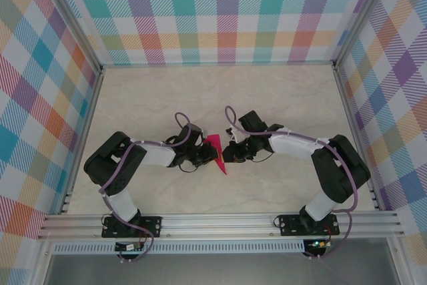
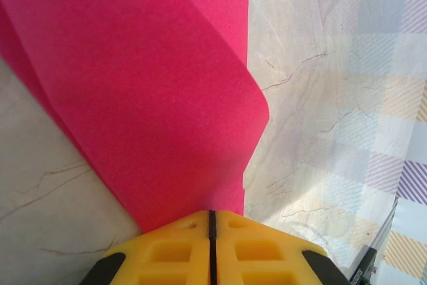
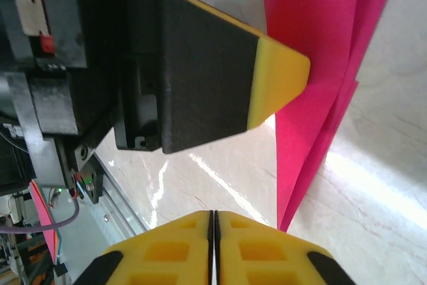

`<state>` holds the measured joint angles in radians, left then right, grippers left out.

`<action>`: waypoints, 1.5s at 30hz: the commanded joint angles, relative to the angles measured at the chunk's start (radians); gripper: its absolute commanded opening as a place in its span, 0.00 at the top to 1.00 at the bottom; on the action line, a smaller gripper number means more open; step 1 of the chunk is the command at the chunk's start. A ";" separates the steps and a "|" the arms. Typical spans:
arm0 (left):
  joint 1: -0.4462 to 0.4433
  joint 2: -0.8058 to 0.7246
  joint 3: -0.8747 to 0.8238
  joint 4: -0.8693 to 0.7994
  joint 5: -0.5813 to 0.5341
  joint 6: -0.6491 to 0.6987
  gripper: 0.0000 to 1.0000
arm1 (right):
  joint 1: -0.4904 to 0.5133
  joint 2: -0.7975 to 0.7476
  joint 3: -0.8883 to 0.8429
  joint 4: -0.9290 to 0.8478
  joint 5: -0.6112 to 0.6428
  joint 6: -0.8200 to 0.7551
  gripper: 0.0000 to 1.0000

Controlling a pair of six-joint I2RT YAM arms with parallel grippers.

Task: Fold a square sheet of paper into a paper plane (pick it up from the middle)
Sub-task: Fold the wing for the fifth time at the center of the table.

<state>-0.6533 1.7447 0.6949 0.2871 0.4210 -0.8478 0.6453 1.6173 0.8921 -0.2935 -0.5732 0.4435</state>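
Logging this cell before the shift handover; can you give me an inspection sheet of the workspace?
Surface: pale, veined marble-patterned tabletop.
Job's things: folded magenta-pink paper sheet, pointed, between the two arms.
Clutter: nothing seen.
Grippers: left gripper shut on the paper; right gripper shut, paper tip beside it, not gripped.
Cables: lilac-grey cables run along both arms.
Surroundings: multicolour plaid walls; aluminium frame rail at the near edge.
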 commanded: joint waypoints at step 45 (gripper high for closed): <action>-0.014 0.057 -0.022 -0.161 -0.126 -0.019 0.92 | 0.062 0.138 -0.106 -0.014 0.018 0.029 0.95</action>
<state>-0.6540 1.7443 0.6968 0.2821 0.4129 -0.8669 0.6876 1.7725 0.8368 -0.1913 -0.5587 0.4789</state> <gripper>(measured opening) 0.080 0.048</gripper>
